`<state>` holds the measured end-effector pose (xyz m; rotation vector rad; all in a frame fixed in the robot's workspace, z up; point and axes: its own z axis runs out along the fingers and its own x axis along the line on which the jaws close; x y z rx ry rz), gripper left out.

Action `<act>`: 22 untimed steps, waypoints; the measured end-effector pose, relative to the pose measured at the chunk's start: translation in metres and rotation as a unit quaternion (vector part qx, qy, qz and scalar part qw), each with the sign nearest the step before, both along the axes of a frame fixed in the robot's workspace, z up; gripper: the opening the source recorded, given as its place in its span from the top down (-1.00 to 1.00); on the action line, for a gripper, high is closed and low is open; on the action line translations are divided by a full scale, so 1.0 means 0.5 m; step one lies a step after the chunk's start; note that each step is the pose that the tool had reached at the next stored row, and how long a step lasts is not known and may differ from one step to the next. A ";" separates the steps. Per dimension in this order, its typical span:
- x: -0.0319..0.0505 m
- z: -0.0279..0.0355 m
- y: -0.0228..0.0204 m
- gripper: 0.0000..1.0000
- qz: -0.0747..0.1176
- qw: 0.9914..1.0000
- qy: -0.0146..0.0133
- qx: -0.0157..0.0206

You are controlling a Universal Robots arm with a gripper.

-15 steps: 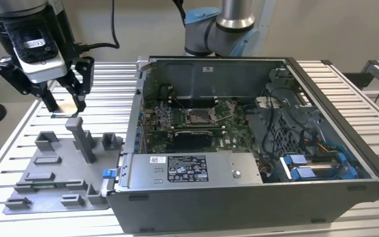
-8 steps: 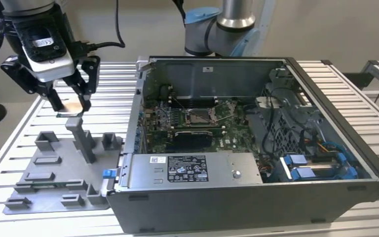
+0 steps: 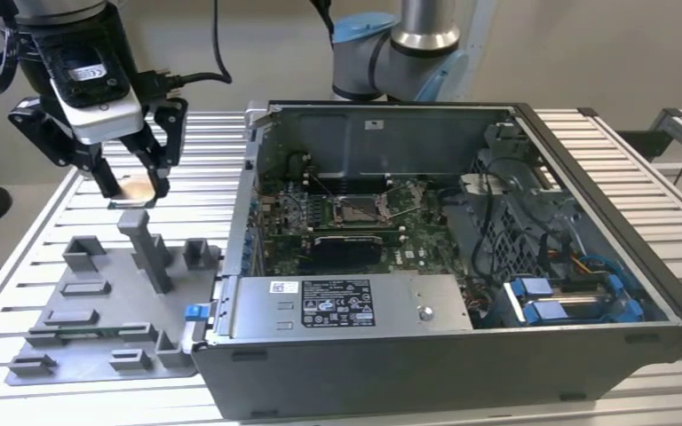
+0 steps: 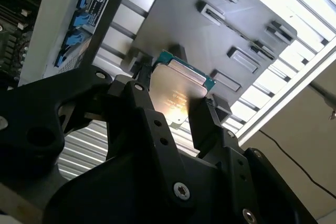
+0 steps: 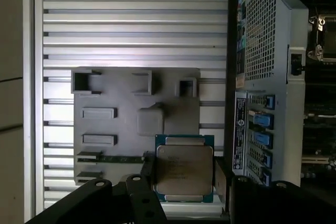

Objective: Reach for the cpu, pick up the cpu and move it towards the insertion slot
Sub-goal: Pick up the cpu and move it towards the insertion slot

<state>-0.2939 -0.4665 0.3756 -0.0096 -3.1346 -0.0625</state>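
Note:
My gripper hangs above the slatted table, at the exterior view's left, shut on the cpu. The cpu is a thin square chip with a pale metal face and a green edge, clamped by its sides between the two black fingers in both wrist views. It is lifted clear of the grey fixture plate below it. The insertion slot, a silver-framed socket with a dark centre on the green board, lies inside the open computer case, to the exterior view's right of the gripper.
The computer case lies open on the table, its left wall between gripper and socket and its metal power-supply box along the front in the exterior view. Upright grey blocks rise from the fixture plate. The arm's base stands behind the case.

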 end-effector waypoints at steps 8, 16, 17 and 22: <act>0.028 0.000 0.0001 1.00 0.000 1.000 0.000 0.000; 0.034 0.000 0.0000 1.00 0.000 1.000 0.000 0.000; 0.034 0.000 0.0000 1.00 0.000 1.000 0.000 0.000; 0.039 0.000 0.0000 1.00 0.000 1.000 0.000 0.000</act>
